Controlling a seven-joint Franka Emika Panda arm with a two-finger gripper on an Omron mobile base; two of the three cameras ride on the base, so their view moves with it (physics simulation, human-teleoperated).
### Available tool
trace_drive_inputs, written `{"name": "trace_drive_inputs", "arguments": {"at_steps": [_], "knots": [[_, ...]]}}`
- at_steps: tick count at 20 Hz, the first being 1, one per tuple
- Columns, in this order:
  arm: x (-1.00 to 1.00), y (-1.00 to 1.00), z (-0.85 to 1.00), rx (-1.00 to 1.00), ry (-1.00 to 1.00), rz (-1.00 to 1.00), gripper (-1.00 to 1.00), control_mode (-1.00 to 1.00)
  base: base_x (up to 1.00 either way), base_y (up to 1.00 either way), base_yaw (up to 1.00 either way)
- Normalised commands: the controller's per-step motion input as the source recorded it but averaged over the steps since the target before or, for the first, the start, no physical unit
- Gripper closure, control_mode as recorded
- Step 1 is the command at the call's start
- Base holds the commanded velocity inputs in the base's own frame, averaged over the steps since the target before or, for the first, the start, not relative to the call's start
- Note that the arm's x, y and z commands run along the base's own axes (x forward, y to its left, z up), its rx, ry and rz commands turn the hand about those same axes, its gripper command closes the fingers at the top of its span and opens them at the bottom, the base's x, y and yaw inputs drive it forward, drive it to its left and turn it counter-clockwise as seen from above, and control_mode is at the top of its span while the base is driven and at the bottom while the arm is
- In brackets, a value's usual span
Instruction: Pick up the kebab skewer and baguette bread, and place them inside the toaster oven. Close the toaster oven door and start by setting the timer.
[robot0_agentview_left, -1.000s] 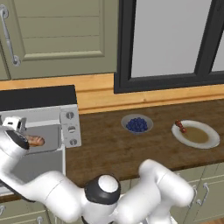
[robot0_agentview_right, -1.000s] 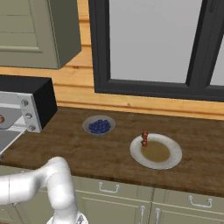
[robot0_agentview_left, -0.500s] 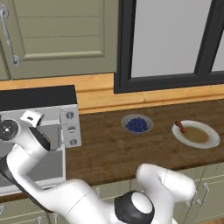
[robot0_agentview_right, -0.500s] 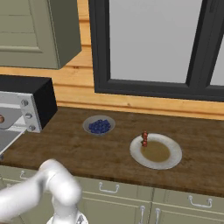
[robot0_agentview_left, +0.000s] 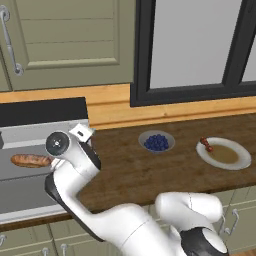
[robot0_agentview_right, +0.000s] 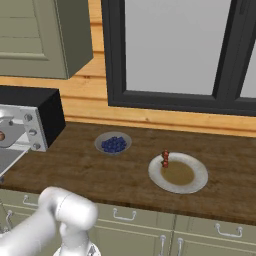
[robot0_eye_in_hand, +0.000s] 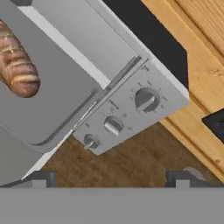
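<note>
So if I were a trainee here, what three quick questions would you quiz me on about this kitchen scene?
1. True or false: the baguette bread already lies inside the toaster oven.
2. Where is the kebab skewer now?
A. in the blueberry bowl
B. on the plate
C. in the oven
3. Fill in: the toaster oven door is ___, and the gripper holds ___.

Key:
1. True.
2. B: it rests at the plate's rim, apart from the blueberries.
3. Open, folded down; nothing, its jaws are wide apart near the three knobs.
</note>
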Motion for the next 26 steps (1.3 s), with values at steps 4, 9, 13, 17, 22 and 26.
{"name": "trace_drive_inputs", "arguments": {"at_steps": [4,9,13,17,22,26], "knots": [[0.00,-0.87,0.00,0.33,0.00,-0.64,-1.00,-1.00,0.00,0.00,0.00],[0.00,-0.55,0.00,0.39,0.00,-0.72,-1.00,-1.00,0.00,0.00,0.00],[0.00,-0.73,0.00,0.55,0.00,-0.63,-1.00,-1.00,0.00,0.00,0.00],[0.00,-0.87,0.00,0.62,-0.06,-0.52,-1.00,-1.00,0.00,0.00,0.00],[0.00,-1.00,0.00,0.49,-0.15,-0.39,-1.00,-1.00,0.00,0.00,0.00],[-0.01,-1.00,0.00,0.26,-0.08,-0.22,-1.00,-1.00,0.00,0.00,0.00]]}}
